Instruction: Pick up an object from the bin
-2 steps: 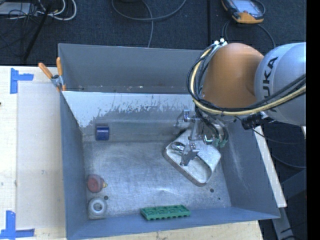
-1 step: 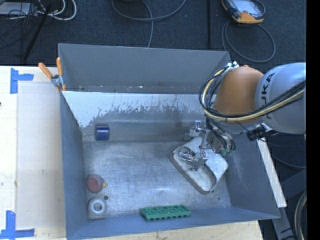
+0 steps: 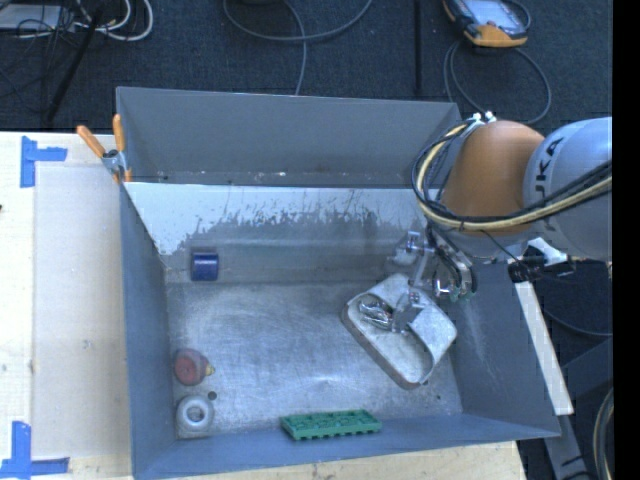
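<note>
My gripper [image 3: 414, 290] is at the right side of the bin, low over a flat grey-white object with rounded corners [image 3: 410, 346] that lies tilted against the bin's right wall. A small shiny metal piece [image 3: 375, 313] rests on the upper left part of that flat object, just beside the gripper's lower end. The gripper hides part of the flat object's top edge.
A blue cylinder [image 3: 204, 265] lies at the back left. A reddish-brown rounded piece [image 3: 190, 367] and a grey-white roll [image 3: 195, 413] sit in the front left corner. A green toothed strip [image 3: 331, 425] lies along the front wall. The arm comes in from the right.
</note>
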`<action>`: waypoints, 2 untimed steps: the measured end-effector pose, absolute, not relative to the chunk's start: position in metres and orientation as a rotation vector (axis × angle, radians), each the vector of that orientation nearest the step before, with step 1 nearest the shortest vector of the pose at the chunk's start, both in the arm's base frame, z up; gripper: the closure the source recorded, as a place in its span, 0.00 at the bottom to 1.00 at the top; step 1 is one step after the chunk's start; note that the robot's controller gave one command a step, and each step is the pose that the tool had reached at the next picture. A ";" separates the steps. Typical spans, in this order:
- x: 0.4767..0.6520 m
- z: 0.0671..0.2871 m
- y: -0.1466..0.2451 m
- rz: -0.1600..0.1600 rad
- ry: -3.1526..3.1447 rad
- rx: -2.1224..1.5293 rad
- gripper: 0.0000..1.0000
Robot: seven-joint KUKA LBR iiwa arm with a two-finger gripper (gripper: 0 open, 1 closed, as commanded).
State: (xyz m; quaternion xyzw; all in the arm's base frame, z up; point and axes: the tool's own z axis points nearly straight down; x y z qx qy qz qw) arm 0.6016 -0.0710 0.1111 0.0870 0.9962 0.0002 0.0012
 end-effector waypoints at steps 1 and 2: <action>0.599 0.119 -0.081 0.001 3.104 0.475 0.00; 0.606 0.079 -0.087 0.014 3.066 0.679 0.00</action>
